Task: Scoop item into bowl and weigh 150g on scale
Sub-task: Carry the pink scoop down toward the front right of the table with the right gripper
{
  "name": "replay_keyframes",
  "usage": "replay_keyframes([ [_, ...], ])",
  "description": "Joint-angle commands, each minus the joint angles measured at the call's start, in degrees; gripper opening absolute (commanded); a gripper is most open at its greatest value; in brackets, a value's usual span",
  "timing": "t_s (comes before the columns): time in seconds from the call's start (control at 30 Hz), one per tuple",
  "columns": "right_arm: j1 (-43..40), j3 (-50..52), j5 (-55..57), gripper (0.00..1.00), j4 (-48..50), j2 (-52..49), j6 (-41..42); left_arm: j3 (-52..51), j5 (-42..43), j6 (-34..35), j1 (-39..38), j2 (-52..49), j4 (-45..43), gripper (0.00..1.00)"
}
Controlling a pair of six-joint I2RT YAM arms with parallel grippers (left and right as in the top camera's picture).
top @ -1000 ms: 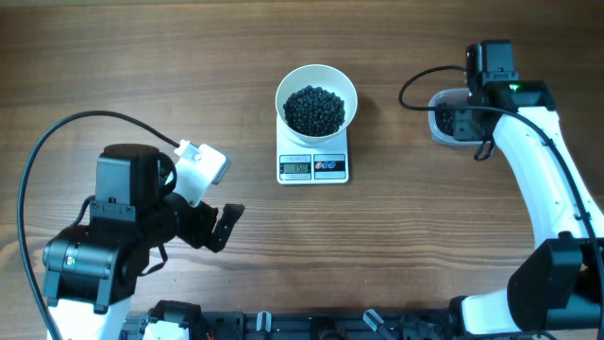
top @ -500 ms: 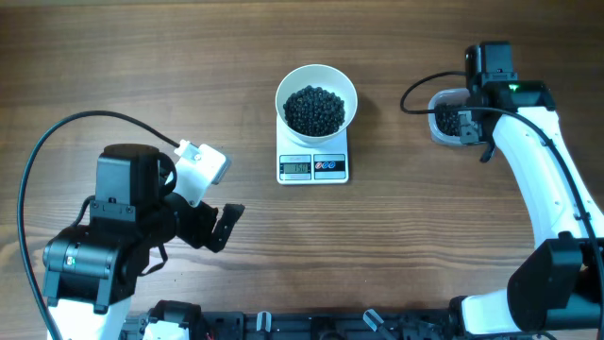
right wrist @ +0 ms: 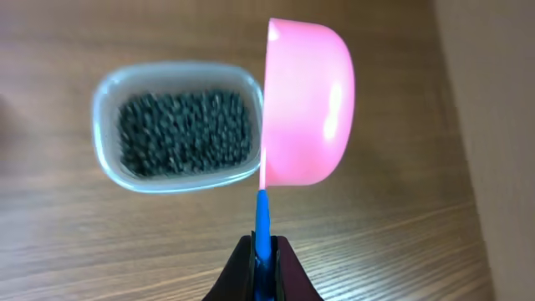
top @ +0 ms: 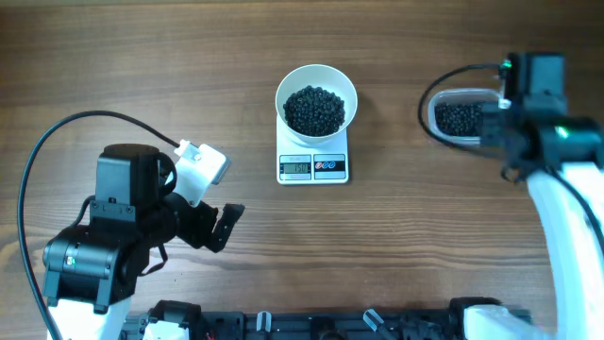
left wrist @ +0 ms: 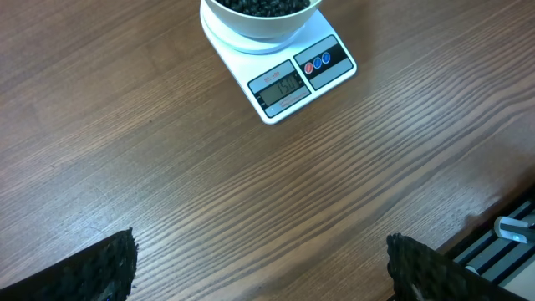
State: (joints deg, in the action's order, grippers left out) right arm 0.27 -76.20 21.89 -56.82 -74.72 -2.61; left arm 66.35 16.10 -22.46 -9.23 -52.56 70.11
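Centrally on the wooden worktop [top: 189, 76] lies one white scale [top: 313, 167], and on its platform, behind the front edge, sits one round white bowl [top: 316, 74] with a dark heap of pellets [top: 314, 110] inside. That front edge carries one grey display [left wrist: 281, 84] and three round buttons [left wrist: 316, 62], one red and two blue; the digits are too small to read with certainty. Well apart from the scale, on its right, stands one clear tub [top: 432, 118] holding a second mass of the same pellets, so they lie in two places: the bowl on the scale and this tub. Over that tub's edge farther from the scale hangs one pink scoop [right wrist: 309, 104], tipped on its side with its rim turned toward the tub; whether anything is in it cannot be told. The right tool [right wrist: 263, 259] is clamped tight on the scoop's thin blue handle [right wrist: 262, 219]. Well apart from the scale on its left and nearer the robot's base, the left tool [left wrist: 259, 272] hangs with its jaws spread wide, its two dark fingers [left wrist: 92, 267] far apart and holding nothing.
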Motion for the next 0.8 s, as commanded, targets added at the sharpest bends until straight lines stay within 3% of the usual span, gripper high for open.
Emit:
replay_keyframes([
  [0.0,-2.1,0.1,-4.5,0.04,-2.5,5.8,4.9,0.9,-0.1,-1.1,0.4,0.1,-0.2,1.0],
  [0.13,-4.7,0.1,-7.0,0.04,-11.9,12.8,10.4,0.9,-0.1,-1.1,0.4,0.1,-0.2,1.0],
  [0.43,-6.4,0.1,-7.4,0.04,-17.0,26.1,21.9,0.9,-0.1,-1.2,0.4,0.1,-0.2,1.0],
  [0.57,-6.4,1.4,-7.4,0.04,-20.2,29.2,31.4,0.9,-0.1,-1.2,0.4,0.1,-0.2,1.0],
  [0.77,-6.3,12.0,-15.2,0.04,-15.0,29.6,36.2,0.9,-0.1,-1.2,0.4,0.1,-0.2,1.0],
])
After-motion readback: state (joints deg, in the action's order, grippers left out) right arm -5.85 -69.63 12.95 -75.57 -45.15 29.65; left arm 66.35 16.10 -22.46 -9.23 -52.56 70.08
